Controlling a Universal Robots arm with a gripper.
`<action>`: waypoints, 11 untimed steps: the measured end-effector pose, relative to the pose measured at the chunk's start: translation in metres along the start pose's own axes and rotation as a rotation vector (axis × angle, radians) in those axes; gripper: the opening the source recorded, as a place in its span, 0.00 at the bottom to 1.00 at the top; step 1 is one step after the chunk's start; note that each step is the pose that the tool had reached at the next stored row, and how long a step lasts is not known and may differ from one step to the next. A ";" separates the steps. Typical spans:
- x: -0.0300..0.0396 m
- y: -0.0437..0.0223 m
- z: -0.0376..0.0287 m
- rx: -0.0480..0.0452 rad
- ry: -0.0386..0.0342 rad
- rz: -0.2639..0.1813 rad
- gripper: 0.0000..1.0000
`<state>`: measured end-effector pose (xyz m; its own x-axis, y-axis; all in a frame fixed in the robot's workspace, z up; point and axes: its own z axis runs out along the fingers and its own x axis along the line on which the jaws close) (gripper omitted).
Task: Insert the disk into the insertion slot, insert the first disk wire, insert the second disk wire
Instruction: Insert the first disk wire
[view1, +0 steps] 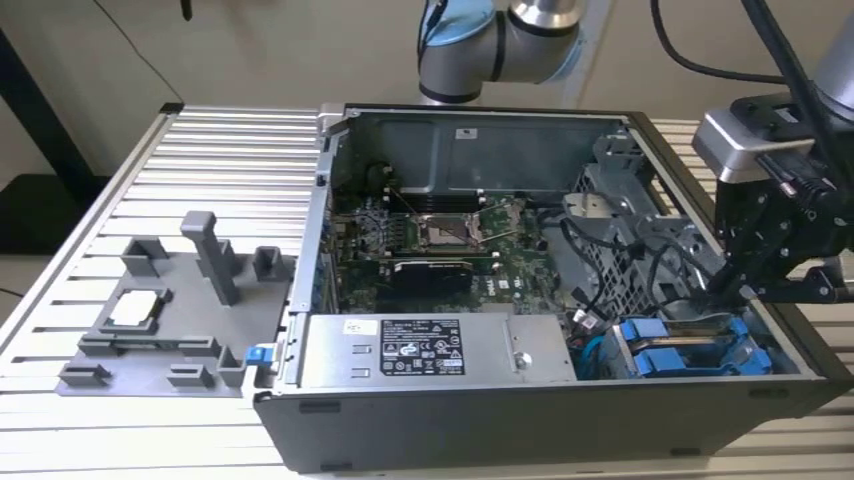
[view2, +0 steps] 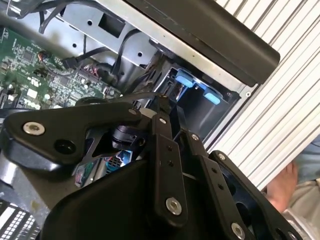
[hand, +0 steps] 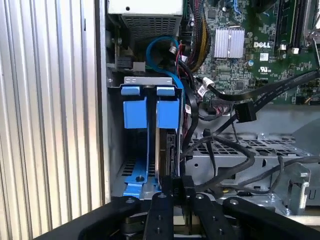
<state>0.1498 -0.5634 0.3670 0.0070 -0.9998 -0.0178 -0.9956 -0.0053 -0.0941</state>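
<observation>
Fingers (hand: 174, 186) pressed together, tips at near edge of disk (hand: 167, 150) standing upright in slot (hand: 148, 80).

Ext. view overlooks case (view1: 534, 425); both wrist views hug drive bay (hand: 149, 107) (view2: 196, 83).
</observation>
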 end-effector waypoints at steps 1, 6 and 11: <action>0.0000 0.0002 0.0015 -0.0095 0.0006 0.009 0.19; 0.0002 0.0000 0.0081 -0.0146 0.0008 0.021 0.19; 0.0014 -0.0088 0.0123 -0.0523 0.0006 0.022 0.19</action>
<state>0.1598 -0.5645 0.3556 -0.0145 -0.9997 -0.0187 -0.9990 0.0153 -0.0415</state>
